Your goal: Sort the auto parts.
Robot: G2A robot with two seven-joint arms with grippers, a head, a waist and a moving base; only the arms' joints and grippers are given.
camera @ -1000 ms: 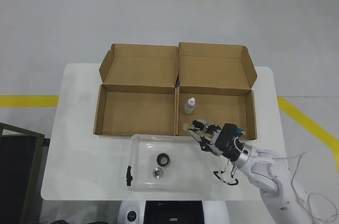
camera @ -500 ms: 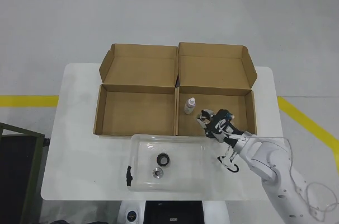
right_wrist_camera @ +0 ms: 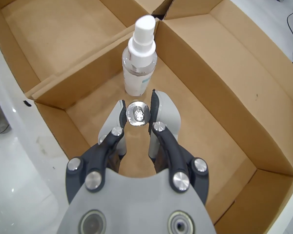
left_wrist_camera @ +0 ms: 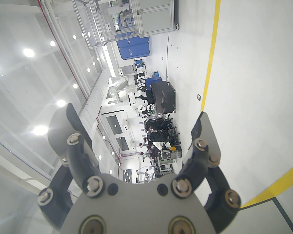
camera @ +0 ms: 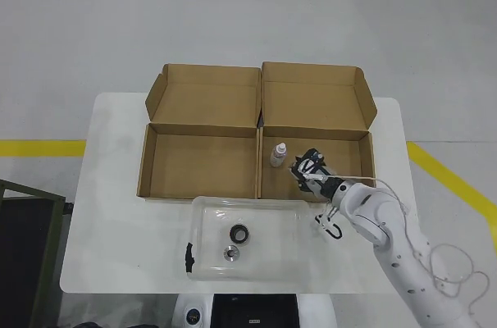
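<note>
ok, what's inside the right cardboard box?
An upright spray bottle, and beside it the right tool shut on a round metal part. Anything beneath the tool is covered.

Right gripper [right_wrist_camera: 137,110] sitting at centre of frame, fingers [right_wrist_camera: 164,113] clamping round metal part [right_wrist_camera: 137,117] from both sides, over floor of cardboard box [right_wrist_camera: 210,69]. Spray bottle [right_wrist_camera: 139,74] standing upright in same box, just beyond part, near wall bordering second cardboard box [right_wrist_camera: 53,25].
</note>
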